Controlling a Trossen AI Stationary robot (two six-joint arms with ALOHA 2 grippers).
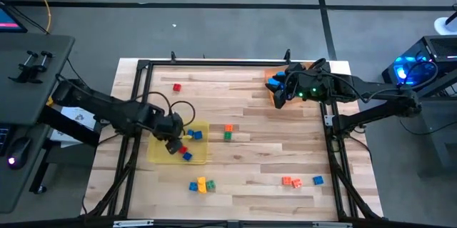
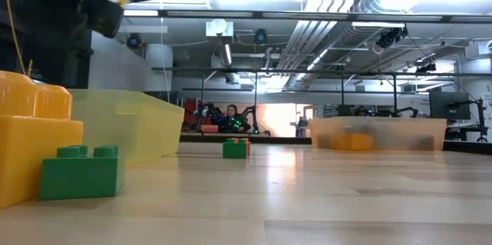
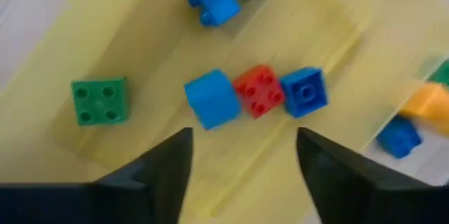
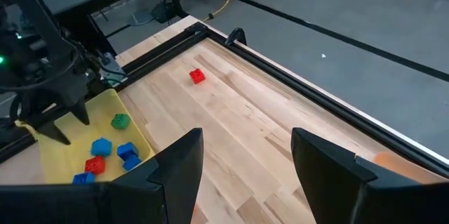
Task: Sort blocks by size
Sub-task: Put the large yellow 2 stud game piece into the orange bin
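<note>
The worktop carries the yellow tray, the landmark here. Over the tray's middle the left claw hangs with jaws apart, holding nothing. Directly beneath it lie a light blue block, a red block and a darker blue block in a touching row. A green block sits apart inside the tray. Far from the tray, over the orange tray, the right claw waits, open and empty. More blocks lie outside the tray. Risk: lifting away low, a finger could clip the tight row and scatter it.
</note>
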